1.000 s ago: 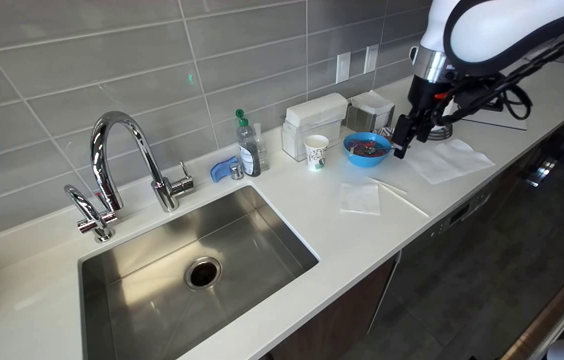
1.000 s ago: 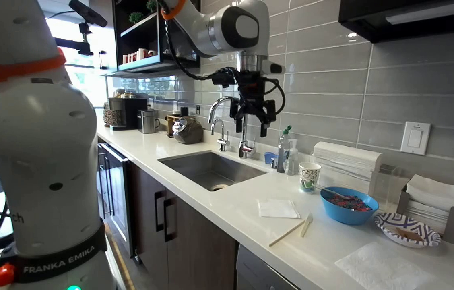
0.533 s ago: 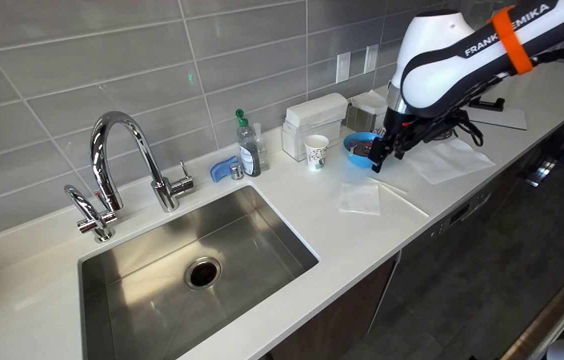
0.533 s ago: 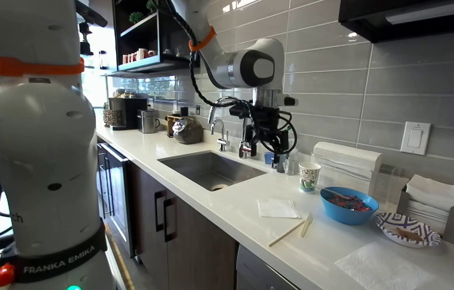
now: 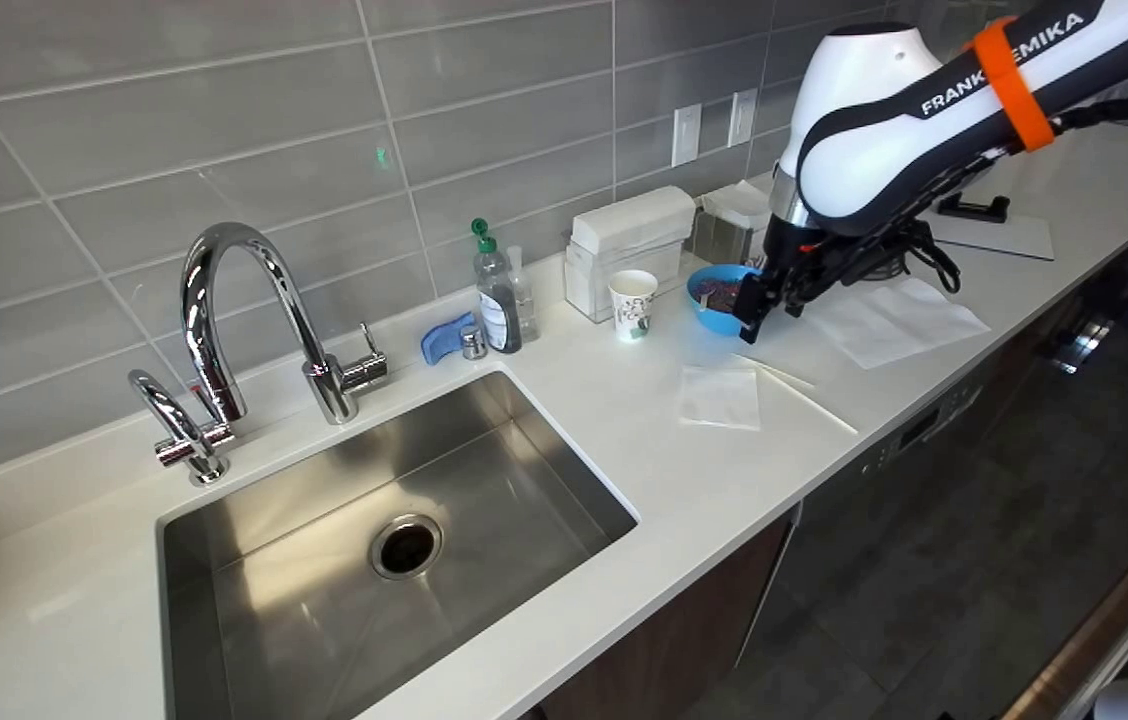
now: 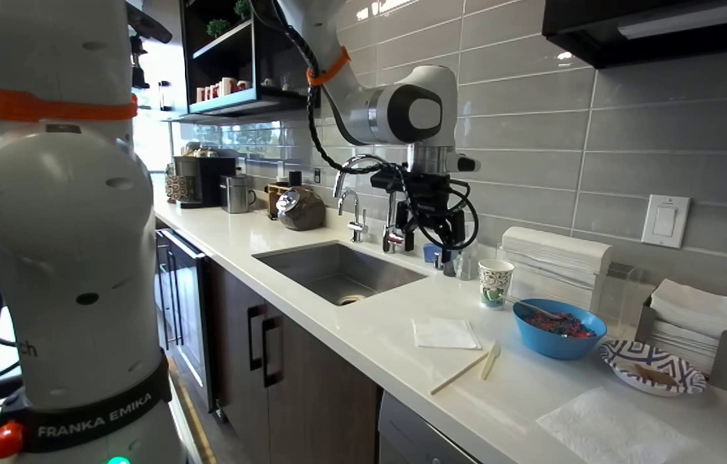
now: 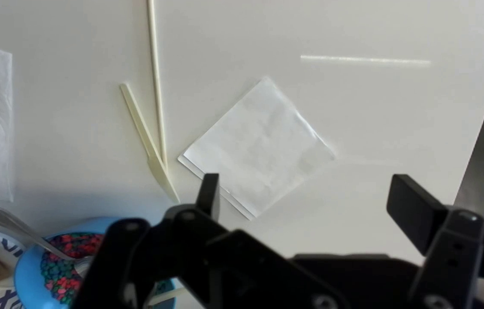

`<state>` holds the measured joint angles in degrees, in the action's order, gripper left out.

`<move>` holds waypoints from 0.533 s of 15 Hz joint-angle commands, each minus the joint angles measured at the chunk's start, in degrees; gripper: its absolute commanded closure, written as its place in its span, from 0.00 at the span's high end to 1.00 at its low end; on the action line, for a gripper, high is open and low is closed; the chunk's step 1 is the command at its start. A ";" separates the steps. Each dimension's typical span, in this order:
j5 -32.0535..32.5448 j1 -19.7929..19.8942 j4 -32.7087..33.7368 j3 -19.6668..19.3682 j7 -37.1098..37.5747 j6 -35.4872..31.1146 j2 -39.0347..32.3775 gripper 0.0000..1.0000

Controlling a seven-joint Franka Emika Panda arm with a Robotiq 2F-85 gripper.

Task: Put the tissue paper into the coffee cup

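The tissue paper (image 5: pixel 721 397) is a small pale square lying flat on the counter; it also shows in an exterior view (image 6: pixel 446 334) and the wrist view (image 7: pixel 252 141). The coffee cup (image 5: pixel 632 305) is a white patterned paper cup standing upright near the wall, seen also in an exterior view (image 6: pixel 495 283); it does not show in the wrist view. My gripper (image 7: pixel 306 189) is open and empty, pointing down above the counter, apart from the tissue. In the wrist view one finger overlaps the tissue's lower left edge. The gripper shows in both exterior views (image 5: pixel 771 318) (image 6: pixel 428 254).
A blue bowl (image 6: pixel 560 345) with coloured bits and a spoon stands near the cup. A thin stick (image 6: pixel 459 372) and a pale knife (image 6: pixel 491 359) lie beside the tissue. A larger white sheet (image 5: pixel 899 322), a patterned plate (image 6: pixel 653 367) and the sink (image 5: pixel 324 560) are around.
Over the last second my gripper has come down toward the counter and stayed open. In the last half second it has barely moved. The tissue and cup have not moved.
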<state>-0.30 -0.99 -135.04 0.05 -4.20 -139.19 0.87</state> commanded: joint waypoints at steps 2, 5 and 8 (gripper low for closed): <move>-1.93 0.47 2.38 -0.15 -2.33 -2.00 -4.90 1.00; -2.76 0.97 4.34 -0.02 -2.99 -4.57 -9.49 1.00; -3.56 1.47 6.52 0.40 -3.63 -6.64 -14.16 1.00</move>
<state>-2.18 -0.22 -131.66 -0.07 -6.26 -143.64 -7.85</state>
